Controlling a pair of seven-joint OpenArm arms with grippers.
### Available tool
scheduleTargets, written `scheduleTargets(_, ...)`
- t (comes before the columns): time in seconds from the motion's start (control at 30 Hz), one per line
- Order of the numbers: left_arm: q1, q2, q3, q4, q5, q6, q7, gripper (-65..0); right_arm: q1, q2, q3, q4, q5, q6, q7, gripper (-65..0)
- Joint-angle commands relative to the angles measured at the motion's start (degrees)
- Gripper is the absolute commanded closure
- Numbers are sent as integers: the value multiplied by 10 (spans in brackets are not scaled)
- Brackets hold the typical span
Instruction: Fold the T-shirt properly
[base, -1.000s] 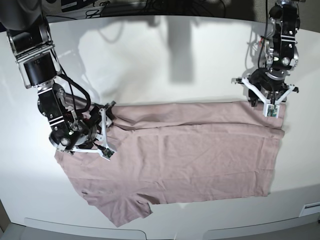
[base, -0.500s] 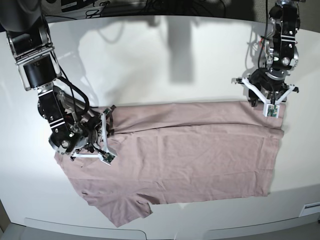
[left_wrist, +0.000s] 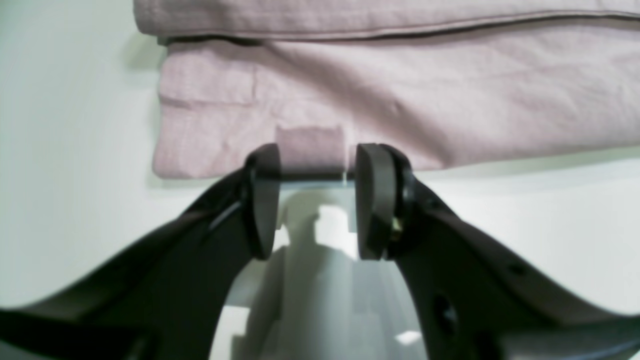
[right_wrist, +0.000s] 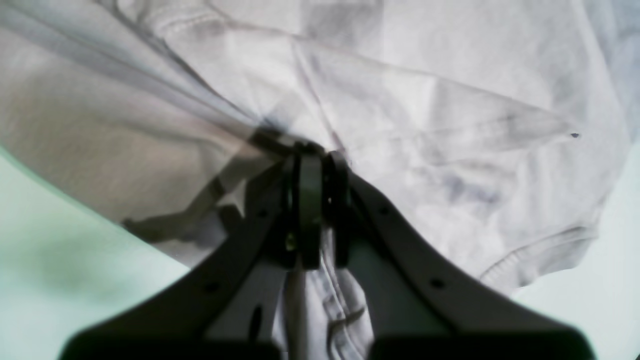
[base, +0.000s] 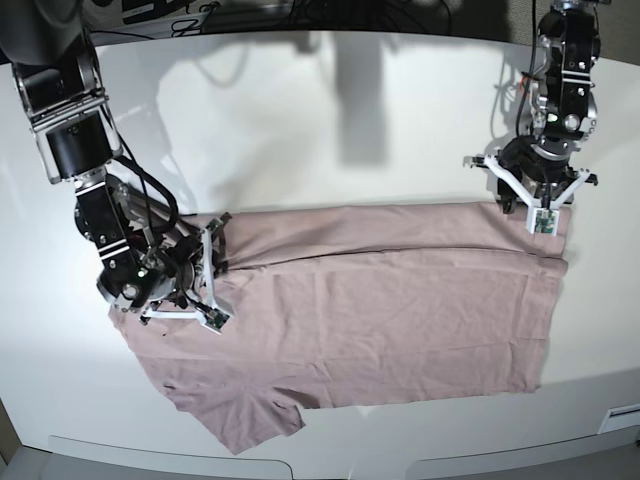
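Shirt (base: 400, 300) looks light and floppy; right claw (right_wrist: 312, 165) pinches its fabric, left claw (left_wrist: 315, 200) gapes above the hem.

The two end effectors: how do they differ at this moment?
The right end effector is shut, pinching a fold of the T-shirt; the left end effector stands open, holding nothing. The right sits on the shirt's sleeve end, the left above its hem corner. Only the right is at the cloth; the left hovers above it.
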Motion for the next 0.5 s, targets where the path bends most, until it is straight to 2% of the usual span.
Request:
scheduleTargets(0.0,-7,-5,-3,9,0,0,-15,-245,26,6,4,7,1,0,7,0)
scheduleTargets(0.37,-7,-5,-3,9,0,0,-15,-245,52,4,4,7,33,0,1,0)
scheduleTargets(0.47,-7,-5,-3,9,0,0,-15,-245,52,5,4,7,33,0,22,0)
